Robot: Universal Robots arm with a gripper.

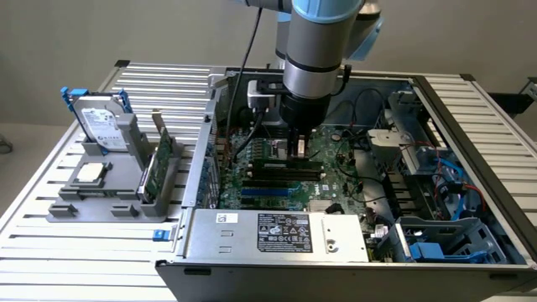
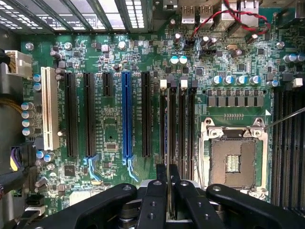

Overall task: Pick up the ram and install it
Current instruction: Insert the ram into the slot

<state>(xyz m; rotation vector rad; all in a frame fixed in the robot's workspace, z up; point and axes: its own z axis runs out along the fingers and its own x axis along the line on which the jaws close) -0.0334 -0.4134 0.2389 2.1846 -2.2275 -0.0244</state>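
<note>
Jaws tight on ram (image 2: pixel 168 148) — arm vert.

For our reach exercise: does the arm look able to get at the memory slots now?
Likely yes: the end effector, shut on the ram, hangs right above the slots, with nothing between.

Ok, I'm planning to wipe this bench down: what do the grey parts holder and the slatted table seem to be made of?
The holder looks like matte grey plastic, perhaps printed: dull, even colour, blocky shapes. The table looks like bare aluminium: pale slats with a soft metallic sheen and regular grooves.
</note>
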